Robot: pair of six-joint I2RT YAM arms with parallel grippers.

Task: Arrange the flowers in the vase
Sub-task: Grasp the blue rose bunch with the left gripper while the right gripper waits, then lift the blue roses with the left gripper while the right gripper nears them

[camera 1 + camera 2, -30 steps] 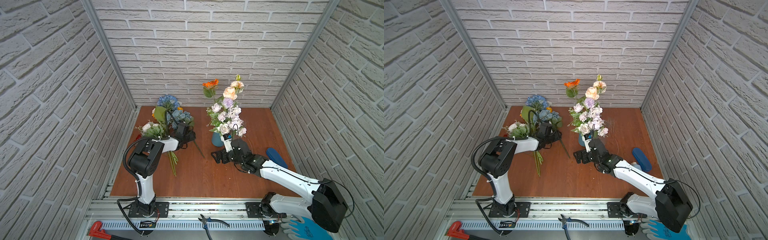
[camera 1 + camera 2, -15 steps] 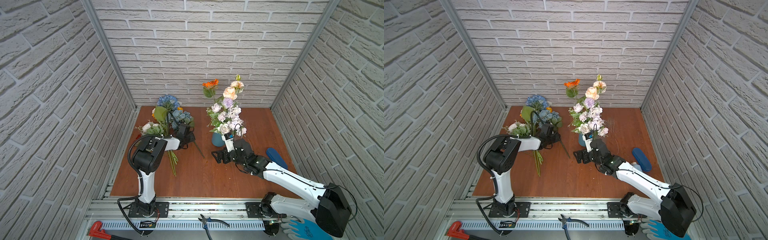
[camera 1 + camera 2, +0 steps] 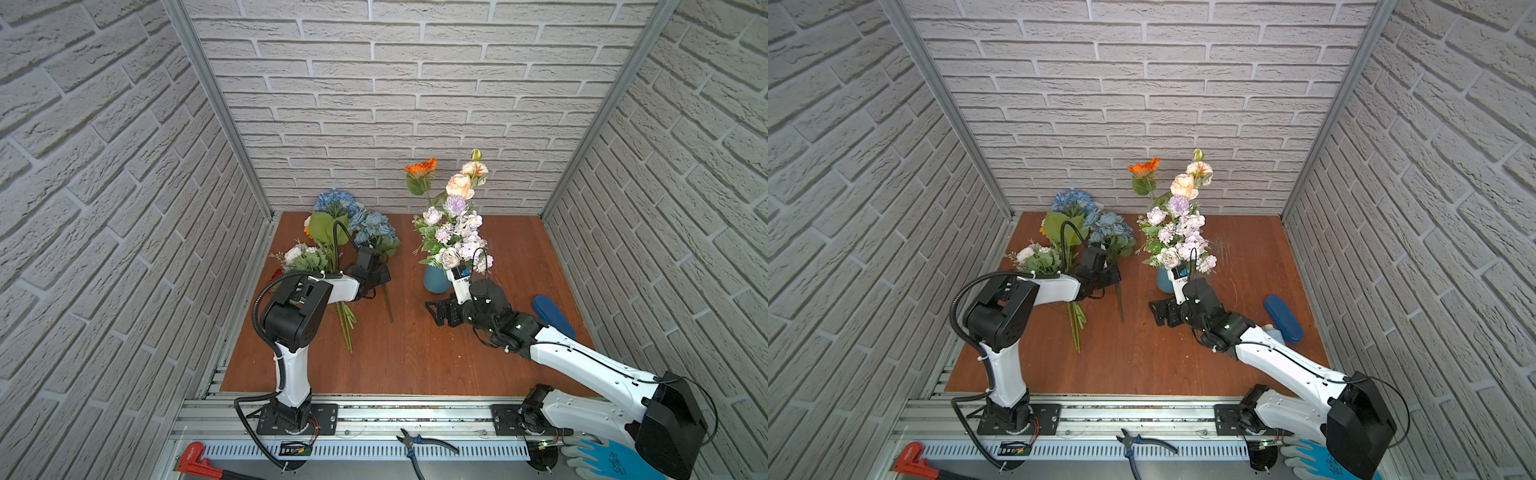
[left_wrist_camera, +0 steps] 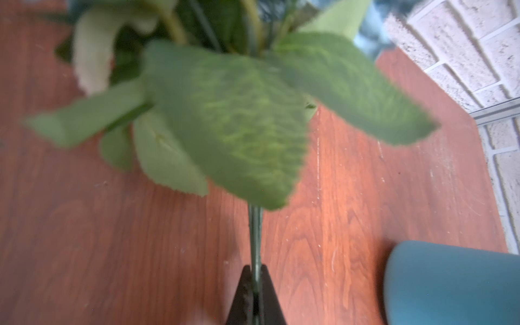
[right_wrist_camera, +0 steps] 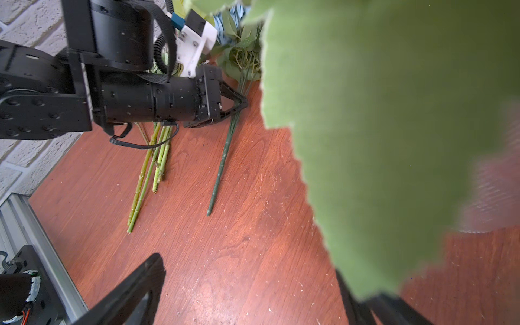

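Three white brick walls point(image 3: 374, 104) box in one wooden table point(image 3: 415, 365), and two arms reach over it. The largest share of the flowers is the one standing arrangement point(image 3: 455, 237) rising just behind the right gripper point(image 3: 433, 313). It has one orange daisy point(image 3: 420, 166), two peach blooms point(image 3: 459, 185), one lilac head point(image 3: 455, 203) and a cluster of white and pale blooms too crowded to count. All of these sit in the single teal vase point(image 3: 434, 279), close beside that gripper. Three loose bunches lie on the table around the left gripper point(image 3: 385, 279). One blue hydrangea point(image 3: 336, 201) and one bunch of blue roses point(image 3: 376, 232) lie beyond its tips, and one white bunch point(image 3: 301, 255) lies alongside its arm. The left gripper's jaws are pinched together on one dark green stem point(image 5: 222, 163), which runs down from the blue roses and through the fingers point(image 4: 244, 289), with its lower end on the wood. Under that arm lie pale green stems point(image 5: 149, 174), three or four; I cannot count them exactly. The right gripper's jaws are spread wide over bare wood with nothing between them, and one big green leaf point(image 5: 380, 140) hangs before its camera. One dark blue oval object point(image 3: 552, 316) lies behind the right arm. By the front rail are one pair of pliers point(image 3: 424, 446), one red wrench point(image 3: 195, 457) and one blue glove point(image 3: 602, 459).
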